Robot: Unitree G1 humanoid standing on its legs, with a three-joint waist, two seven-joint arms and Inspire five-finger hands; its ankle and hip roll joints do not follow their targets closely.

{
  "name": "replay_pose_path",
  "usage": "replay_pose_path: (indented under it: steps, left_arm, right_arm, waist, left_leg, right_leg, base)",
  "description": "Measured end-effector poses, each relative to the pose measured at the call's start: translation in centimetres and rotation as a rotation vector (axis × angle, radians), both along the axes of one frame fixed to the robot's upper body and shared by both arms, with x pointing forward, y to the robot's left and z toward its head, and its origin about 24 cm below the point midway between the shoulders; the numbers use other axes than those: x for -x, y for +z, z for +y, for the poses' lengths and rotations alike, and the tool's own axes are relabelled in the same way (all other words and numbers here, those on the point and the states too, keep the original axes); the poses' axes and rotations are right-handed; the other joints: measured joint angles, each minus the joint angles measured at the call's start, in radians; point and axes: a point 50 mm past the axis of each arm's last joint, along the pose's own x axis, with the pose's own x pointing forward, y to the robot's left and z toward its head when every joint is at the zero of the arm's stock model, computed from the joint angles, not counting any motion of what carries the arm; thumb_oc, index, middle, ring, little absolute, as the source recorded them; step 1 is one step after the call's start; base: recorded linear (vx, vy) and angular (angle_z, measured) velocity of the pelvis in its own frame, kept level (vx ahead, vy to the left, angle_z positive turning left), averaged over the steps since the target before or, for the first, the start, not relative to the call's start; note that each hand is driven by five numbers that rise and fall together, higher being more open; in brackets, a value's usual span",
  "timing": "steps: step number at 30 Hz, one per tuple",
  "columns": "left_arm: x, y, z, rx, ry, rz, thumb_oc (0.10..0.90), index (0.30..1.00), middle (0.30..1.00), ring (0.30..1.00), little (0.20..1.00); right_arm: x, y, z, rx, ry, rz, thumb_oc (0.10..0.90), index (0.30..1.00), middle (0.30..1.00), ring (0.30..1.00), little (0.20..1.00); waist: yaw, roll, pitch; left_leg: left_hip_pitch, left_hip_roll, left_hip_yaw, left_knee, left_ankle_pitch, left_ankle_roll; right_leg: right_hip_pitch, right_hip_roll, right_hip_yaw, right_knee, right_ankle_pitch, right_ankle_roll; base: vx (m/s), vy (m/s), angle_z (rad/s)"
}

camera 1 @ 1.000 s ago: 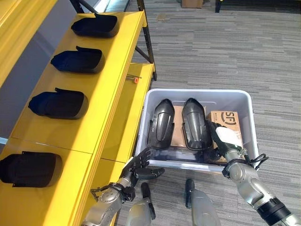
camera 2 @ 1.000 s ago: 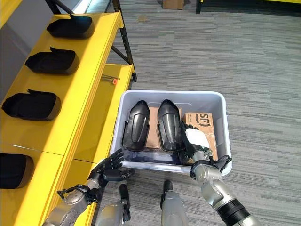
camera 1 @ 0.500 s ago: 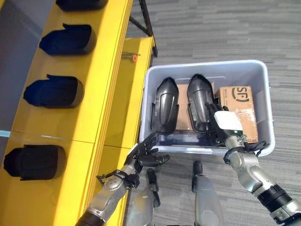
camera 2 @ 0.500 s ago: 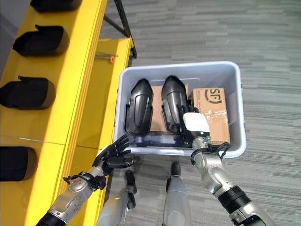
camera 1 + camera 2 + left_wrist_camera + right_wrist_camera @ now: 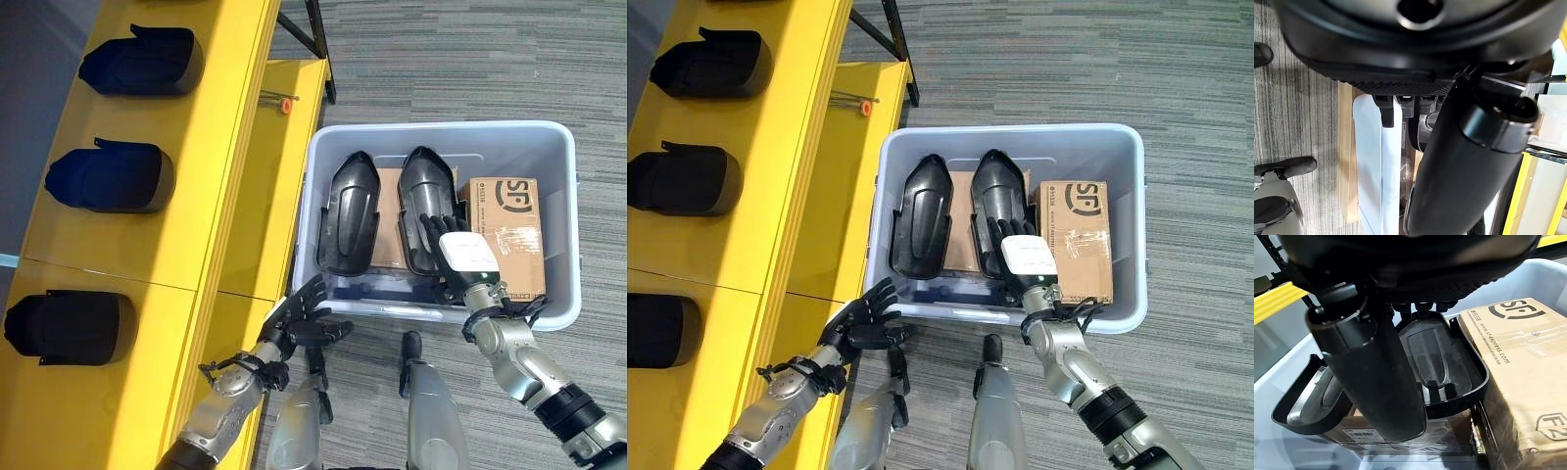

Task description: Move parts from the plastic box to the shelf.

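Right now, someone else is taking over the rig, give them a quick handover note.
Left hand: open, fingers spread at the box's near left corner, holding nothing.
Right hand: open, reaching into the box, fingers over the right part, no grip yet.
Box: two black parts, the left part and the right one, lying on cardboard beside a carton.
Shelf: four parts already placed.
Left: grasp each remaining part and move it to the shelf.

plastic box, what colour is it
Pale grey-blue; the plastic box shows best in the right eye view.
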Motion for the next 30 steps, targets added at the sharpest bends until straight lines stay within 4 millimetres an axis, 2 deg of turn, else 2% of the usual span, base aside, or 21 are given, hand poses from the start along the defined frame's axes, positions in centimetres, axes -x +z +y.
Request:
replay_pose_path:
  steps: [9,16,21,24,30]
  left_arm:
    - [-0.3,0.6,-0.2,0.006,-0.008,-0.026,0.900,1.000,1.000,1.000,1.000]
    - [-0.4,0.9,-0.1,0.009,-0.009,-0.035,0.900,1.000,1.000,1.000,1.000]
    - [-0.6,1.2,0.1,0.010,-0.003,-0.062,0.900,1.000,1.000,1.000,1.000]
    - [-0.8,1.4,0.0,0.014,-0.019,-0.069,0.900,1.000,1.000,1.000,1.000]
    - [-0.9,1.5,-0.3,0.014,-0.037,-0.074,0.900,1.000,1.000,1.000,1.000]
  right_arm:
    - [-0.8,0.1,-0.7,0.041,-0.043,-0.051,0.900,1.000,1.000,1.000,1.000]
    - [-0.8,0.3,-0.1,0.102,-0.020,-0.116,0.900,1.000,1.000,1.000,1.000]
    - [-1.0,-0.2,1.4,0.165,0.055,-0.109,0.900,1.000,1.000,1.000,1.000]
    - [-1.0,-1.4,1.0,0.200,0.053,-0.066,0.900,1.000,1.000,1.000,1.000]
    - [-1.1,-1.9,0.5,0.228,0.026,-0.044,0.900,1.000,1.000,1.000,1.000]
  waist:
    - [0.018,0.001,0.000]
    - [0.022,0.004,0.002]
    - [0.024,0.006,0.002]
    - [0.032,0.008,0.002]
    - [0.047,0.008,0.002]
  left_leg:
    - [-0.038,0.000,-0.003,0.014,0.000,0.000]
    - [-0.053,-0.001,-0.005,0.014,0.000,0.000]
    - [-0.080,-0.001,-0.006,0.015,0.003,0.000]
    - [-0.085,-0.001,-0.011,0.016,0.006,-0.003]
    - [-0.089,0.000,-0.015,0.018,0.006,-0.003]
  right_leg:
    - [-0.036,-0.001,0.000,0.010,0.000,-0.001]
    - [-0.050,-0.002,-0.001,0.013,0.003,-0.003]
    - [-0.080,-0.002,-0.001,0.017,0.004,-0.005]
    - [-0.083,-0.003,-0.004,0.024,0.004,-0.006]
    - [-0.083,-0.003,-0.008,0.024,0.004,-0.006]
  base:
    - [-0.01,-0.004,0.00]
    - [-0.02,0.000,0.00]
    - [-0.05,-0.012,0.00]
    - [-0.02,-0.012,0.03]
    - [0.00,-0.011,0.01]
